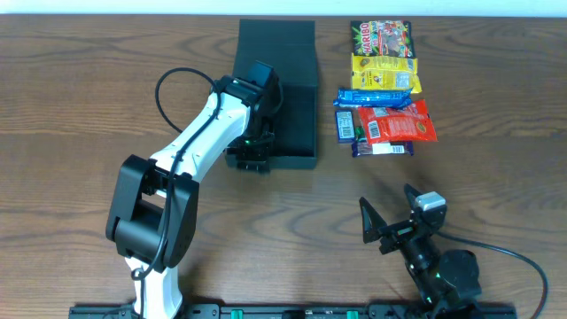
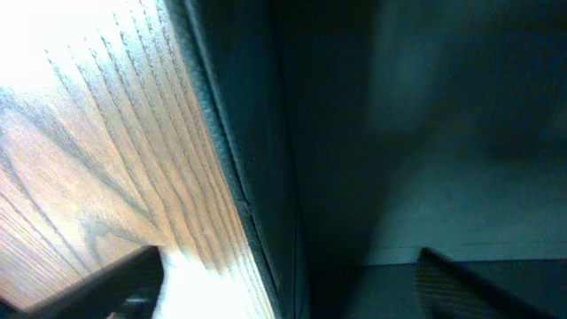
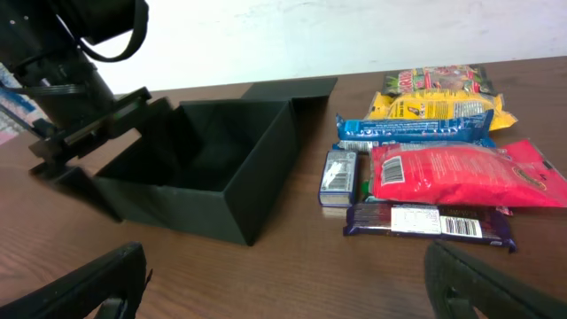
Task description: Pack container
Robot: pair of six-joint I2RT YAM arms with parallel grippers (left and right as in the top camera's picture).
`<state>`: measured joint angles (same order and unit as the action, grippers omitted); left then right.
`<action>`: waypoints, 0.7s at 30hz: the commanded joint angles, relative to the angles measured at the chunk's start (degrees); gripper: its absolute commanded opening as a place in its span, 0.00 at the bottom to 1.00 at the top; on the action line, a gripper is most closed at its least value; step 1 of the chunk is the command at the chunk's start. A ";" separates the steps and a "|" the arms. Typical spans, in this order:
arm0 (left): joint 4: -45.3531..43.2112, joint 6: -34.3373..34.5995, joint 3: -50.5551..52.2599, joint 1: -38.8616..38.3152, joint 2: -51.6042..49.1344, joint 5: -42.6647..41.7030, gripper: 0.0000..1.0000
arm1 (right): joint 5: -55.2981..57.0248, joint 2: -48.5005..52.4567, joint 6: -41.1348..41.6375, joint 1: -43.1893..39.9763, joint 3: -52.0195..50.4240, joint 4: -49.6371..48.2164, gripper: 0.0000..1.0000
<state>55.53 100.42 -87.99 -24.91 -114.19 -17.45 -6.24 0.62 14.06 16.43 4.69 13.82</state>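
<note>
1. Currently the container (image 1: 297, 124), a shallow matte black box, sits open on the wooden table (image 1: 71, 106), left of centre toward the far edge. Its lid flap (image 1: 278, 53) is folded back on the far side. Nothing can be seen inside it in the overhead or right wrist views.
2. Left gripper (image 1: 250, 152) is down at the container's near-left corner. In the left wrist view the box wall runs up between its fingers (image 2: 106, 283): one lies over bare wood outside the box and the other is inside it. The jaws are spread and straddle the wall. No contact with the wall can be made out, and the view is dark and blurred.
3. Right gripper (image 1: 388, 215) is held well above the near-right part of the table, well apart from the container. Its jaws are wide apart and nothing is between them.
4. Snacks lie in a cluster just right of the container, not touching it:
   - Haribo bag (image 1: 381, 37), farthest from the arms
   - yellow packet (image 1: 384, 73), next toward the arms
   - blue bar (image 1: 376, 96), lying crosswise
   - red packet (image 1: 400, 122), barcode side up
   - small grey packet (image 1: 345, 125), just left of the red one
   - dark bar (image 1: 383, 149), nearest the arms
5. The packets overlap along the row. The exact stacking order is unclear.
</note>
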 commanded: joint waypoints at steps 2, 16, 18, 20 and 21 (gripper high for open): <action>-1.05 -11.58 -0.24 0.00 1.29 -3.17 0.95 | 0.00 -0.28 0.07 0.48 -0.39 0.04 0.99; -3.13 -30.49 -0.81 -0.02 17.27 3.61 0.95 | 0.00 -0.28 0.07 0.48 -0.42 0.04 0.99; -3.32 -34.67 -0.79 -0.31 22.43 10.47 0.96 | 0.00 -0.28 0.07 0.48 -0.39 0.04 0.99; -3.37 -41.48 -0.79 -0.42 26.38 16.83 0.95 | 0.00 -0.28 0.07 0.48 -0.39 0.04 0.99; -3.34 -45.40 -0.79 -0.42 27.71 19.04 0.96 | 0.00 -0.28 0.07 0.48 -0.42 0.04 0.99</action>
<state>52.05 66.35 -88.05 -25.06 -89.65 -9.50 -6.24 0.62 14.06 16.43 4.69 13.82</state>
